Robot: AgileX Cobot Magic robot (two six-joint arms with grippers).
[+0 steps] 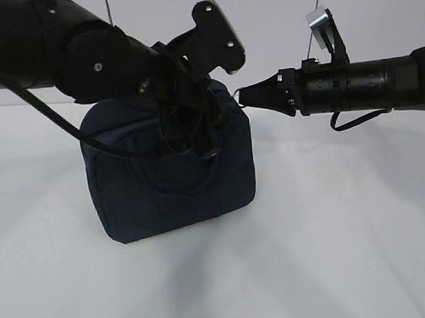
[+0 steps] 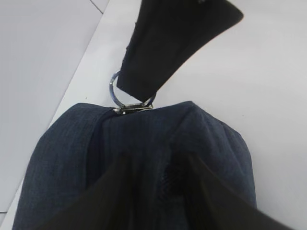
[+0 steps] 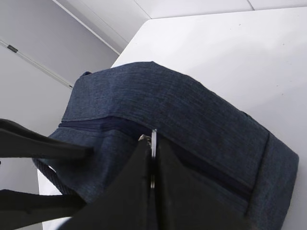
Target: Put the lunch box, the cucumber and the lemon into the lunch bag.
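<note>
The right claw (image 3: 152,167) is clamped on the ring pull (image 3: 153,143). Left claw (image 2: 158,187), apart, should steady the lunch bag (image 1: 171,182); pull slowly along the zipper.

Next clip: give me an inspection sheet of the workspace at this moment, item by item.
Surface: white table, bare where visible.
Job's things: lunch bag upright, zipper open by the left pincer; lunch box, cucumber, lemon not seen.
Clutter: nothing seen.
Grippers: right pincer shut on the ring pull at the bag's top corner; left pincer over the bag's top, fingers astride the fabric, grip unclear.
Cables: black cable hangs from left arm; loop under right arm.
Surroundings: plain pale wall.
</note>
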